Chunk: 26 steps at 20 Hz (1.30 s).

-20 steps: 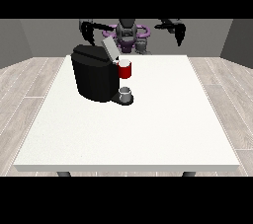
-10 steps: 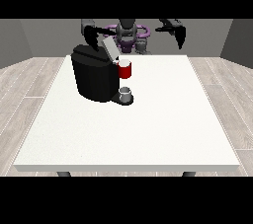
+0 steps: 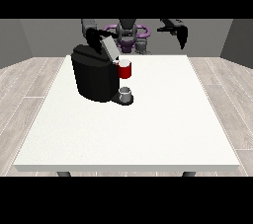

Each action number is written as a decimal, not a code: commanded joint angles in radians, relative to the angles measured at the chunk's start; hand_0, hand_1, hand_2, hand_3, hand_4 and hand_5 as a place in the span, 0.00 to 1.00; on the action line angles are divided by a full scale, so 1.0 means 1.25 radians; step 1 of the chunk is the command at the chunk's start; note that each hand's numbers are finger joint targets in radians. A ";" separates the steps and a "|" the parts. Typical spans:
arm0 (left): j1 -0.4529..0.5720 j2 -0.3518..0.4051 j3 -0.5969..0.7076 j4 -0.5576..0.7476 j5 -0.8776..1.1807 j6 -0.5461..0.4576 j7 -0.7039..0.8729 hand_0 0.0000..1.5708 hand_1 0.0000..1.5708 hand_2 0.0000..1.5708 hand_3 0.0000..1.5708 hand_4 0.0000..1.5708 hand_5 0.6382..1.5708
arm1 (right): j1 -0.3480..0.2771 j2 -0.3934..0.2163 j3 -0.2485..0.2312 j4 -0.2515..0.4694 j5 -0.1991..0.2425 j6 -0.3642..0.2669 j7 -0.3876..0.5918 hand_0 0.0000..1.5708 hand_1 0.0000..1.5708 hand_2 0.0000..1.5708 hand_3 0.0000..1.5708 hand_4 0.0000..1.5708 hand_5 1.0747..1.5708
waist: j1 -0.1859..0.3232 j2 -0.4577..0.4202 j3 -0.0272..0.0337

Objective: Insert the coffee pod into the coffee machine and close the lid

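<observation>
Nearest the camera, the front edge of a large white table (image 3: 148, 139), bare across its near half, with pale wood-plank floor (image 3: 29, 90) to either side.

Farther back, left of the table's middle, a black coffee machine (image 3: 94, 75), squat and upright. At its foot, on the side toward the view's right, a small grey thing (image 3: 126, 93) on the machine's low base; not possible to tell whether this is the coffee pod. Directly above that, a red thing at the machine (image 3: 125, 69), just beside the black body near its top. Lid (image 3: 109, 47) of the machine raised and tilted, pale grey, not closed.

Behind the machine, close above the raised lid, the hand at the view's left (image 3: 93, 34), dark against the dark arm; impossible to tell how its fingers lie, or whether anything is in them.

At the far edge of the table, the robot (image 3: 128, 33) itself, small, dark torso with purple parts.

Off to the side, well apart from the machine, the hand at the view's right (image 3: 182, 35), lifted above the table's far corner, fingers pointing down and apart from the thumb, nothing in them.

Beyond, plain grey walls (image 3: 44, 35).
</observation>
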State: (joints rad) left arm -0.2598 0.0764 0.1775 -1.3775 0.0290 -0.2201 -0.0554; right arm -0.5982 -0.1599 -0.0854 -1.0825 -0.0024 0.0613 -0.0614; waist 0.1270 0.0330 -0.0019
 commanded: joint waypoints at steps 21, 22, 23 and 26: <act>0.010 0.036 -0.010 0.035 -0.001 0.017 -0.047 0.00 0.00 0.00 0.00 0.11 1.00 | -0.170 0.050 0.058 0.059 0.101 -0.041 0.048 0.00 0.00 0.00 0.00 0.11 1.00 | 0.014 0.027 0.0013; -0.023 0.029 -0.009 0.033 -0.014 0.053 -0.032 0.00 0.00 0.00 0.00 0.09 1.00 | -0.164 0.076 0.078 0.063 0.127 -0.070 0.009 0.00 0.00 0.00 0.00 0.08 1.00 | 0.012 0.048 0.0014; 0.017 0.032 -0.009 -0.007 0.022 0.023 0.018 0.00 0.00 0.00 0.00 0.10 1.00 | -0.123 0.039 0.060 0.071 0.108 -0.020 -0.010 0.00 0.00 0.00 0.00 0.09 1.00 | 0.016 0.002 0.0016; -0.009 0.052 -0.001 0.044 0.010 0.014 -0.051 0.00 0.00 0.00 0.00 0.12 1.00 | -0.179 0.062 0.070 0.077 0.133 -0.048 0.008 0.00 0.00 0.00 0.00 0.07 1.00 | 0.007 0.050 0.0014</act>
State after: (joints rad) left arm -0.2610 0.1261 0.1738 -1.3475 0.0470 -0.1963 -0.0833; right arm -0.7882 -0.0974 -0.0101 -0.9967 0.1322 0.0225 -0.0511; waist 0.1397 0.0734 -0.0001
